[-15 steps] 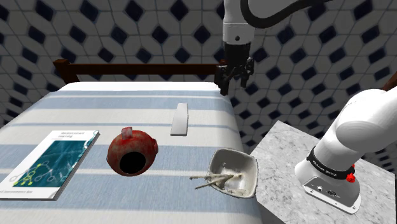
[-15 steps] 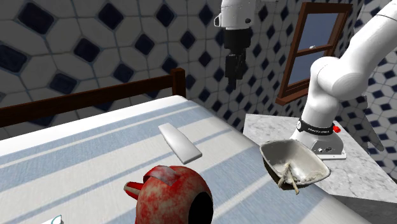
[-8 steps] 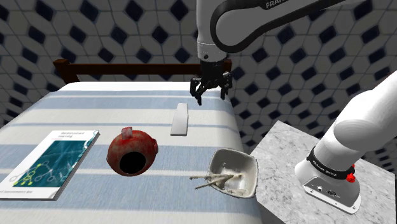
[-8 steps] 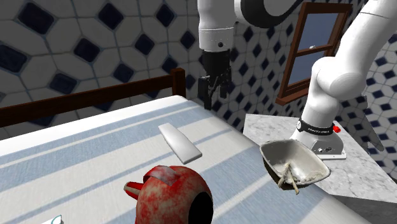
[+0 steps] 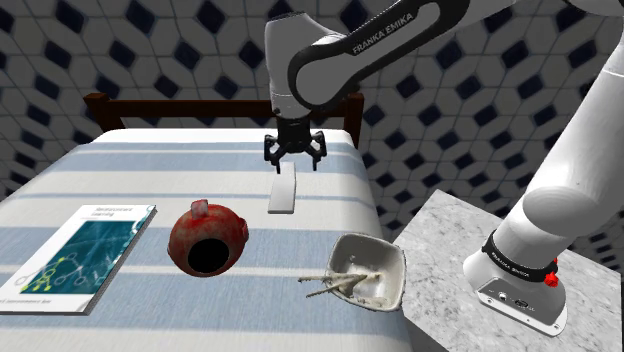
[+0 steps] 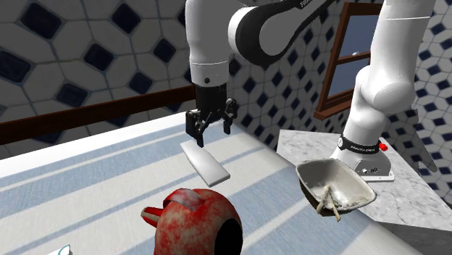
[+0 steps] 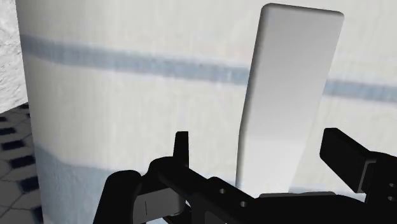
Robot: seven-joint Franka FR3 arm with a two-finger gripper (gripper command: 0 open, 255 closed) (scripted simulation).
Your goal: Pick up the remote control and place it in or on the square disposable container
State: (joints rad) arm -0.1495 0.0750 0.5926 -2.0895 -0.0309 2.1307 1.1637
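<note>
The remote control (image 5: pixel 284 190) is a plain white flat bar lying on the striped bed (image 5: pixel 120 175); it shows too in the second exterior view as the remote (image 6: pixel 206 162) and from the hand as the remote (image 7: pixel 286 102). My black gripper (image 5: pixel 293 157) hangs open just above the remote's far end, fingers apart and touching nothing. From the side the gripper (image 6: pixel 211 125) stands a little over that same end. In the wrist view one fingertip (image 7: pixel 181 145) rises beside the bar. The square container (image 5: pixel 370 270), a grey-white bowl with sticks inside, sits at the bed's near corner.
A red round pot (image 5: pixel 207 238) lies on its side near the bed's middle. A book (image 5: pixel 85 250) rests toward the shoulder view's left. A dark wooden headboard (image 5: pixel 190 105) runs along the far edge. The marble stand top (image 5: pixel 450 260) adjoins the container.
The arm has swung toward the shoulder view's left and come down, from beyond the bed's edge to just over the remote's far end. The fingers have stayed open.
</note>
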